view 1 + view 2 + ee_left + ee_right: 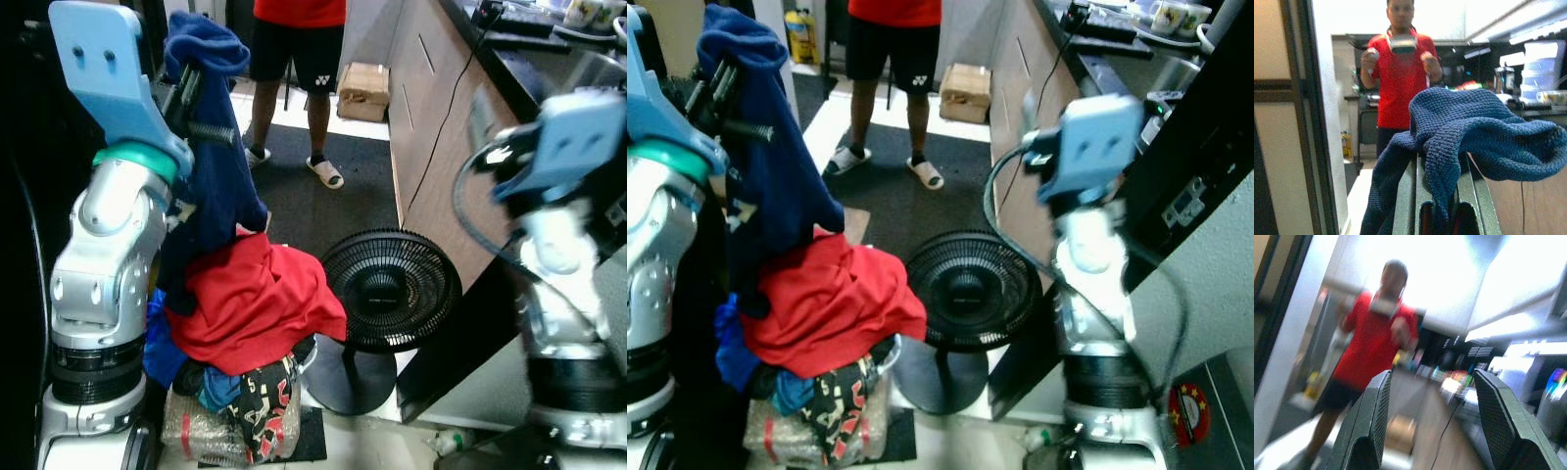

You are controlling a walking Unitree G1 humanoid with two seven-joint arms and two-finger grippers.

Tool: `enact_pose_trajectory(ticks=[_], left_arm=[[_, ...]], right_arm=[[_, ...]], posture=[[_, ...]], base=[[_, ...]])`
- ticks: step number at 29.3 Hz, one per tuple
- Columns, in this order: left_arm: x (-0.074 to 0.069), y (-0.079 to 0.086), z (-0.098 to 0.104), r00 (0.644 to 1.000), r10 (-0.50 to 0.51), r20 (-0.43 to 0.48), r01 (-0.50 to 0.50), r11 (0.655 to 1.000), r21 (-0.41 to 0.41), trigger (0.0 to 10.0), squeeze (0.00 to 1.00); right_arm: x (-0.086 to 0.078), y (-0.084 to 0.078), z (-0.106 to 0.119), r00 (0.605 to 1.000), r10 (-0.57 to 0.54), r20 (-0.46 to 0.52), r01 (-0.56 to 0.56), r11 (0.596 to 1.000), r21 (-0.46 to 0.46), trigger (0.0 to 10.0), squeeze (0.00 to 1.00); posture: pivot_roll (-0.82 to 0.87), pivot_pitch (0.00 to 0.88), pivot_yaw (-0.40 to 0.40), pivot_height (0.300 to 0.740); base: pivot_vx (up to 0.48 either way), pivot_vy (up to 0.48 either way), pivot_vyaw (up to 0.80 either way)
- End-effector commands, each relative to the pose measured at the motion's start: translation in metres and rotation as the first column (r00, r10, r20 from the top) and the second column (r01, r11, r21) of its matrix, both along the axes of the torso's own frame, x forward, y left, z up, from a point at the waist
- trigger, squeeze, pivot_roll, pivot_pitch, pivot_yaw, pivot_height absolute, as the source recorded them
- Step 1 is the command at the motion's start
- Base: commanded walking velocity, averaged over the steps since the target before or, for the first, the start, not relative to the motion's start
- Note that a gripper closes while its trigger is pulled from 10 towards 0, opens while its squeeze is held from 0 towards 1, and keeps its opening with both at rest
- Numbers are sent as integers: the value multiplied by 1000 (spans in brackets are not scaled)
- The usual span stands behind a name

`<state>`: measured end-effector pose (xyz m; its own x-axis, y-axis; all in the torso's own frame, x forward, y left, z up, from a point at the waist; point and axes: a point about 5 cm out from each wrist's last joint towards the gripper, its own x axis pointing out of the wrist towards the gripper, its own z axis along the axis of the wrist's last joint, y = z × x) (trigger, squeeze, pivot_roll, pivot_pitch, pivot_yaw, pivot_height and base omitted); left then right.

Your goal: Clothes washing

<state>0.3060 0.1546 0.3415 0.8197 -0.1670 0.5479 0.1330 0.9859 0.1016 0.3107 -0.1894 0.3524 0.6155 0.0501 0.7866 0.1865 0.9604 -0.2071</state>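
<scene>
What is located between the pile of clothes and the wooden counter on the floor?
A black fan stands on the floor between the pile of clothes and the wooden counter, seen in both eye views.

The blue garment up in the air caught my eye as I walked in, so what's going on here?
The robot's left gripper is shut on a blue knitted garment, holding it up above a heap of laundry topped by a red garment. The right gripper is raised, open and empty. A black fan stands on the floor beside the heap, and a person in a red shirt stands facing the robot.
</scene>
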Motion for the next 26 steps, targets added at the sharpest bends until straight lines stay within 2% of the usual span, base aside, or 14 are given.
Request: enact_pose_trajectory(ticks=[1,4,14,16,19,25,26], left_arm=[[-4,-6,0,1000,-19,21,18,999,32,10000,0],[-1,-15,-6,999,-41,9,41,999,36,10000,0],[3,-24,-9,998,-64,-7,64,998,15,10000,0],[5,-22,-13,998,-61,-19,62,998,22,10000,0],[6,-20,-18,998,-49,-33,49,999,22,10000,0],[8,-18,-23,998,-32,-45,33,999,22,10000,0],[9,-17,-24,998,-25,-52,27,999,24,10000,0]], right_arm=[[-3,-3,4,1000,-6,6,6,1000,-11,10000,0],[-5,-2,7,1000,7,2,-7,999,-42,10000,0],[-4,1,-5,996,36,-79,-34,999,30,10000,0],[-1,-3,-10,992,59,-113,-46,993,110,10000,0],[3,-10,-17,985,75,-156,-49,985,165,10000,0],[7,-13,-33,971,87,-223,-46,982,182,10000,0],[8,-13,-41,964,89,-251,-42,981,187,10000,0]], posture=[[22,52,-33,740],[13,48,-30,740],[6,39,-16,740],[6,39,-16,740],[8,41,-23,740],[8,41,-23,740],[14,39,-19,740]], base=[[0,0,0],[0,0,0],[0,0,0],[0,0,-438],[0,0,-679],[0,0,-800],[0,0,-800]])
